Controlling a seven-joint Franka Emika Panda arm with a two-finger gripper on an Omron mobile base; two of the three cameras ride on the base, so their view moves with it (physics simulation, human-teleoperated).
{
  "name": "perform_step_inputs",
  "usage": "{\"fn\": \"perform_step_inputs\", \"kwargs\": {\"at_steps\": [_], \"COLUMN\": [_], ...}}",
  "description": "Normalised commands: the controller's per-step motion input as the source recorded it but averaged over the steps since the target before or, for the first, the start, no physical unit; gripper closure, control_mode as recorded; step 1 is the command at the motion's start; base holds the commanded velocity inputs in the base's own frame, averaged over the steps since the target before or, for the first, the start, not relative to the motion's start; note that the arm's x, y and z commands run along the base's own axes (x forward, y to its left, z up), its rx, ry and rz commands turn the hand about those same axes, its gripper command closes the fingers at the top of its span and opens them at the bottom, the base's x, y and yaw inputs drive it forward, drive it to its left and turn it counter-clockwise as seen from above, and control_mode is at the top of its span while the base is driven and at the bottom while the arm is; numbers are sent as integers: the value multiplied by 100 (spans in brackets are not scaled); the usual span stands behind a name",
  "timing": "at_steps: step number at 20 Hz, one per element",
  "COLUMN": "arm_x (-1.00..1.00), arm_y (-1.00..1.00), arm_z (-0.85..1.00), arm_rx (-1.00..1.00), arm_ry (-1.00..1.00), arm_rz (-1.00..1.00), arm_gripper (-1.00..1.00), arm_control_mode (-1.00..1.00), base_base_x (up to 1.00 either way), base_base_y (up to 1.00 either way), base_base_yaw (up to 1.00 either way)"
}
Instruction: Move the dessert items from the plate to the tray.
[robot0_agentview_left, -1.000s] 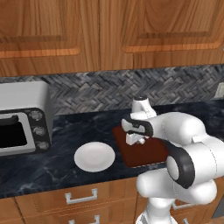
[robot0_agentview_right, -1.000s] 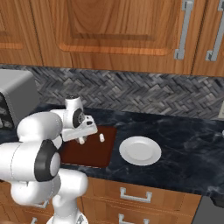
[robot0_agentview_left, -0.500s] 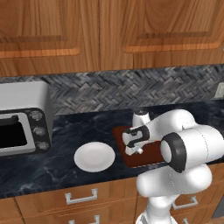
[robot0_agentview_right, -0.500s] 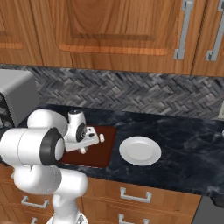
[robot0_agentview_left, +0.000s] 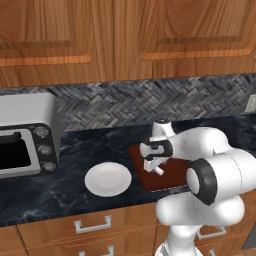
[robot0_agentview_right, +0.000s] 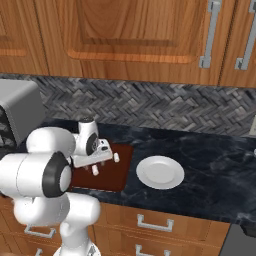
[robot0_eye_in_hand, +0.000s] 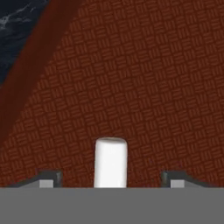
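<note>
Marshmallow base behind claw

The small white stubby marshmallow lies on its side on the woven-patterned floor of the dark reddish-brown tray, while the round white plate, bare, lies flat just beside the tray on the plate's far side from the toaster oven.

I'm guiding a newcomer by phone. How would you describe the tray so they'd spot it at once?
On the dark marbled counter under the wooden cabinets, look right of the toaster oven, past the round white plate. The tray lies flat beside the plate, apart from it. It is the only reddish-brown rectangle there, with rounded corners and a woven pattern.
</note>
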Motion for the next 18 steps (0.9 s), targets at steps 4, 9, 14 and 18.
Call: {"fn": "perform_step_inputs", "kwargs": {"at_steps": [4, 9, 14, 18], "arm_x": [-46, -69, -87, -100], "arm_y": [0, 4, 1, -2], "arm_z": [100, 94, 19, 21], "arm_rx": [9, 0, 0, 1], "arm_ry": [-4, -10, -27, -41], "arm_rz": [-9, -13, -3, 0], "arm_gripper": [-100, -100, -100, -100], "arm_control_mode": [-100, -100, -100, -100], "base_base_x": [0, 0, 0, 0], "base_base_y": [0, 0, 0, 0], "base_base_yaw": [0, 0, 0, 0]}}
